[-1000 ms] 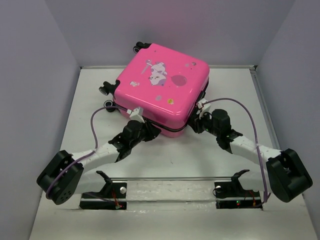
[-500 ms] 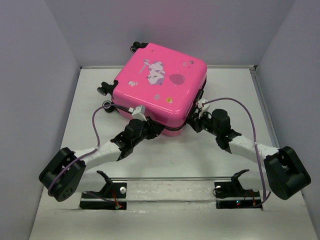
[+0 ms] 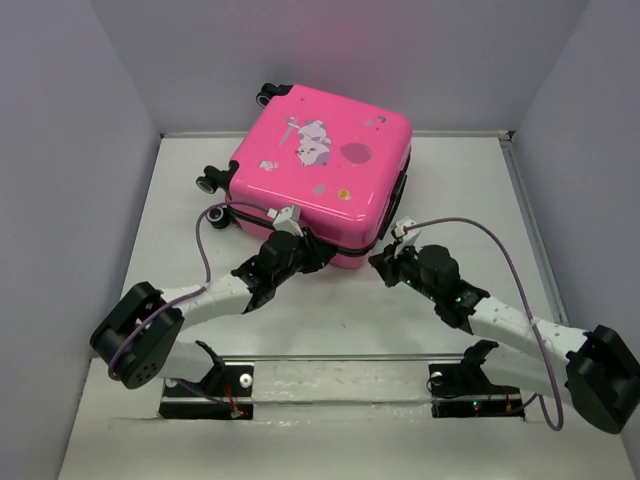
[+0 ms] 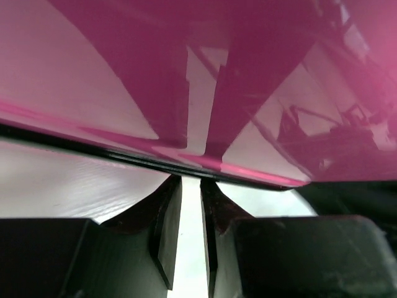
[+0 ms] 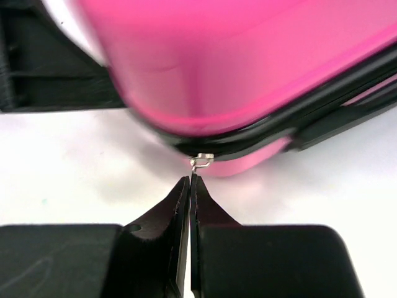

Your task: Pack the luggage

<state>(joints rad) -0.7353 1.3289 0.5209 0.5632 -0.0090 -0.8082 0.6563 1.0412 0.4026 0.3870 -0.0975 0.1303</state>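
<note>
The hot-pink luggage (image 3: 320,165) lies flat and closed at the back middle of the table, stickers facing up. My right gripper (image 3: 381,264) is at its near right corner, shut on the thin zipper pull (image 5: 201,160) that hangs from the black zipper band; in the right wrist view the gripper (image 5: 190,180) has its tips pinched together just below the silver slider. My left gripper (image 3: 318,253) is at the near edge of the luggage (image 4: 248,74). In the left wrist view the gripper (image 4: 191,181) is narrowly open and empty, tips against the black zipper band.
The luggage's black wheels (image 3: 210,180) stick out at its left and back sides. A metal rail (image 3: 340,357) runs across the table's near edge between the arm bases. Grey walls close in the left, right and back.
My right gripper has moved left and nearer along the luggage's right side to its near corner, with the zipper pull. My left gripper has moved right along the near edge. The luggage has turned slightly.
</note>
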